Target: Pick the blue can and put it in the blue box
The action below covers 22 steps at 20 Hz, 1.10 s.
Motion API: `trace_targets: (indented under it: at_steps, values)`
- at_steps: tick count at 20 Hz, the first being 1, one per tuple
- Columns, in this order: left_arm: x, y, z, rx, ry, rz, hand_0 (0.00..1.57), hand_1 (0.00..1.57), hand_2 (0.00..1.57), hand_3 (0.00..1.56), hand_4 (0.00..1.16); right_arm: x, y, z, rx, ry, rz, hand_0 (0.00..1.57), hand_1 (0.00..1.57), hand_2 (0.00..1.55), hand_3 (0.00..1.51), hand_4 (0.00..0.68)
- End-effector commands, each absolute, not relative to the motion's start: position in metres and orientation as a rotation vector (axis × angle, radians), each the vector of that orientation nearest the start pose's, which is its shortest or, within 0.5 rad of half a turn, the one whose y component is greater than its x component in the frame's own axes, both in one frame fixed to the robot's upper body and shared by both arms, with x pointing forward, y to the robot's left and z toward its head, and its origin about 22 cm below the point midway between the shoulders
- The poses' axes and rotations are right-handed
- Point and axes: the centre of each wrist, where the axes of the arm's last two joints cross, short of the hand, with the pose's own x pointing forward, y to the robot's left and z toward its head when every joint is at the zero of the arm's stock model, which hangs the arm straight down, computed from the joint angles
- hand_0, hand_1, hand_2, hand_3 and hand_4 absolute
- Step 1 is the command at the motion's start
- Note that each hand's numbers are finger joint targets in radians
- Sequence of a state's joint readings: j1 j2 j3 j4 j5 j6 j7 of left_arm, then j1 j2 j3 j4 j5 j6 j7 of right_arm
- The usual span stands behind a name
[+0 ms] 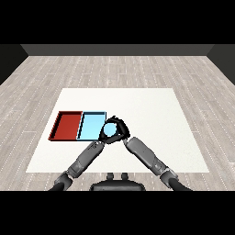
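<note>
- Grey plank flooring surrounds a white table (137,133), where two trays lie side by side near its left edge.
- Black fingers of the right hand (120,128) curl round the blue can (109,131), whose pale round top faces upward between them.
- On the can's other side sits the left hand (103,137); its fingers are too merged with the dark shapes around the can to tell whether they are curled or straight.
- Held this way, the can sits just at the right edge of the light blue tray (91,126), apparently lifted, though its height over the table cannot be read from this angle.
- Beyond that tray lies the red tray (67,125), touching it along one side.
- Both grey forearms meet at the can, forming a wide V from the lower corners.
- Judging by the layout, the can looks nearly over its target, with only a short leftward shift remaining.
- Risk: letting go here could land the can on the tray's rim, tipping it back onto the table.
- Risk: the left hand sits so close that it may nudge the can during release.
</note>
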State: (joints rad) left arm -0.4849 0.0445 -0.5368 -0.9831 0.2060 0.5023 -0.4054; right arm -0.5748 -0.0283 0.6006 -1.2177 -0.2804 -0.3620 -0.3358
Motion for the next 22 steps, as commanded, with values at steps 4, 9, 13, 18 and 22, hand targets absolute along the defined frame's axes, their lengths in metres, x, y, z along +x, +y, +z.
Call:
trace_targets:
  at_steps: [4,9,13,18,22]
  values:
    - [0.308,0.072,-0.025,-0.027,-1.816,-0.187,0.73,0.73,0.82,0.64,0.67,0.293,-0.032,0.061,0.447,-1.911,0.319,1.44,1.44,1.45,1.39,0.600]
    - [0.293,0.084,-0.036,-0.112,-1.776,-0.132,0.91,0.91,0.94,0.83,0.65,0.310,-0.031,0.060,0.417,-1.919,0.289,1.44,1.44,1.45,1.39,0.583]
    - [0.296,0.089,-0.043,-0.045,-1.684,-0.103,1.43,1.43,1.35,1.05,0.66,0.292,-0.042,0.043,0.500,-1.862,0.217,1.32,1.32,1.42,1.38,0.515]
    - [0.304,0.085,-0.035,-0.098,-1.724,-0.114,1.57,1.57,1.52,1.45,1.10,0.301,-0.049,0.049,0.476,-1.851,0.218,0.00,0.00,0.00,0.00,0.000]
    - [0.315,0.091,-0.030,-0.109,-1.709,-0.104,1.57,1.57,1.52,1.45,1.10,0.301,-0.050,0.049,0.476,-1.851,0.218,0.00,0.00,0.00,0.00,0.000]
